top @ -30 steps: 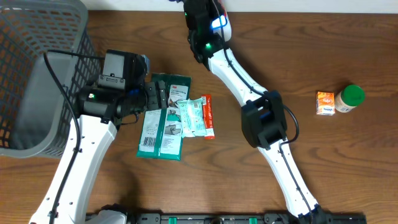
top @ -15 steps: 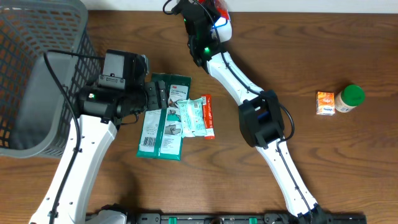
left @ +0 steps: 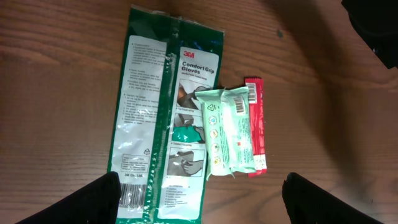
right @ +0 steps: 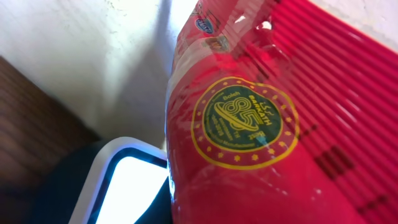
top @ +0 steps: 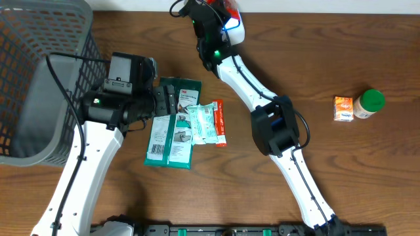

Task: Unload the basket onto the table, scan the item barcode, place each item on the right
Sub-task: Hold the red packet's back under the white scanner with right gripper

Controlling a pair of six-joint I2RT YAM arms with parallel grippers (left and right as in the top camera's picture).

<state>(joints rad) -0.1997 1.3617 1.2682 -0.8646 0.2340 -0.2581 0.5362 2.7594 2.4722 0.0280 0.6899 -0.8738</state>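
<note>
- Packet location first: the red packet [right: 249, 124] is up at the far edge of the table, pinched in the right gripper [top: 218, 14], jaws clamped nearly closed on it
- in the right wrist view the scanner [right: 127, 186] shows its lit window just below-left of the packet; the packet's long axis runs diagonally from that window toward the upper right
- we only see the gold seal side, no barcode; we reckon a twist toward the window comes next
- left gripper [left: 200, 182] hangs wide open and empty over the glove pack [left: 155, 112], well apart from the scanner; the right arm's clearly nearer
</note>
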